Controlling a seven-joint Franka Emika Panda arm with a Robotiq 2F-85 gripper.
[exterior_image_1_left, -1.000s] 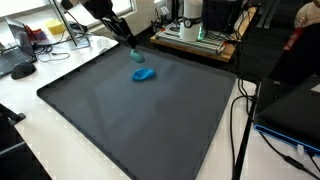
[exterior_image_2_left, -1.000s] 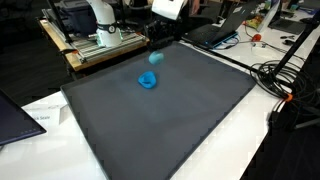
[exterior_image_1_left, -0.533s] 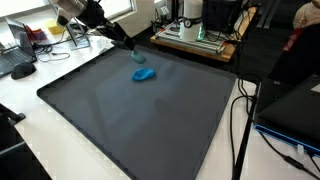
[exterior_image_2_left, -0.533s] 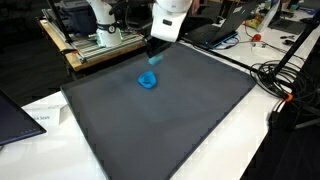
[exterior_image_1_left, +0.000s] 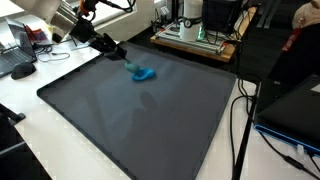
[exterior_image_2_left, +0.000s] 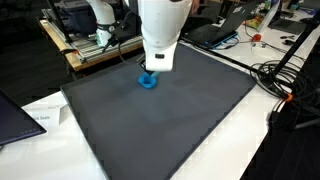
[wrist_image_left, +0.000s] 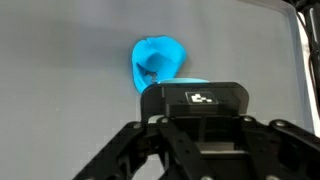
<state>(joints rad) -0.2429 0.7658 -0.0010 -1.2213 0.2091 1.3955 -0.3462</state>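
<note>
Table: a white table is pictured at the far left in an exterior view, with dark desk clutter spread at its back corner.

Arm: the robot's arm is seen entering from the upper left and slanting down toward the mat.

Fingers: the dark fingers are shown partly open and lowered to the mat's far end. They hold a pale teal object at the left edge of the blue object. No fold of the blue object is pinched between them. In the wrist view the tips are hidden behind the black housing.

Blue object: a small, crumpled blue object is seen lying on the mat near its far edge, just right of the fingers. In an exterior view it is found directly under the white wrist. In the wrist view it is framed at upper centre, just above the housing.

Mat: a large dark grey mat is laid across the table, and the blue object is the only thing resting on it.

Back edge: a bench rig with green lights is placed beyond the mat.

Right edge: black cables are draped down the table's white margin, beside a dark laptop.
</note>
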